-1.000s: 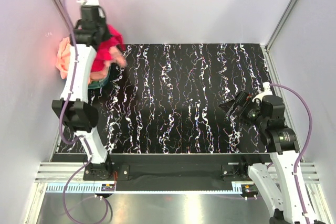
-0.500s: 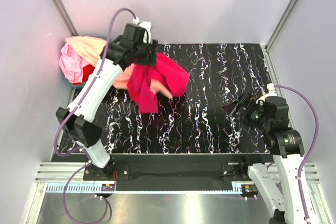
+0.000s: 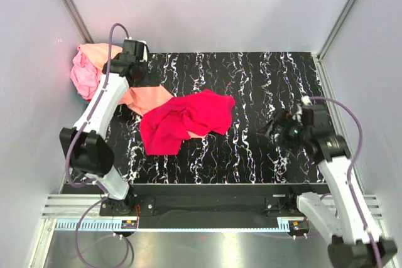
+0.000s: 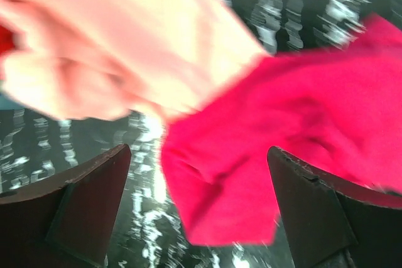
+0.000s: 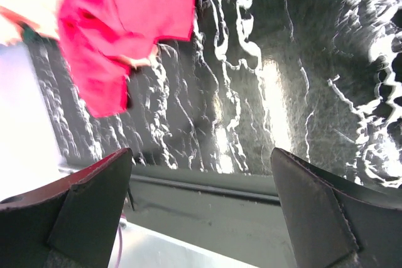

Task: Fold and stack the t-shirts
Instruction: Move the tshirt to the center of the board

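A crimson-red t-shirt (image 3: 185, 120) lies crumpled on the black marbled table, left of centre; it also shows in the left wrist view (image 4: 301, 123) and the right wrist view (image 5: 125, 23). A peach-orange t-shirt (image 3: 147, 97) trails from the pile at the far left corner onto the table, and one edge of it lies under the red one. A pink t-shirt (image 3: 81, 76) sits in that pile. My left gripper (image 3: 139, 75) hangs open above the peach cloth (image 4: 125, 42), holding nothing. My right gripper (image 3: 274, 127) is open and empty over the right side of the table, apart from the shirts.
White enclosure walls stand close to the table (image 3: 264, 86) on the left, back and right. A metal rail (image 3: 207, 218) runs along the near edge by the arm bases. In the right wrist view, the table's front edge (image 5: 207, 183) shows between the jaws.
My left gripper carried the red t-shirt from the corner pile out over the table, opened and let it drop, then drew back toward the pile. The peach shirt was dragged partly onto the table.
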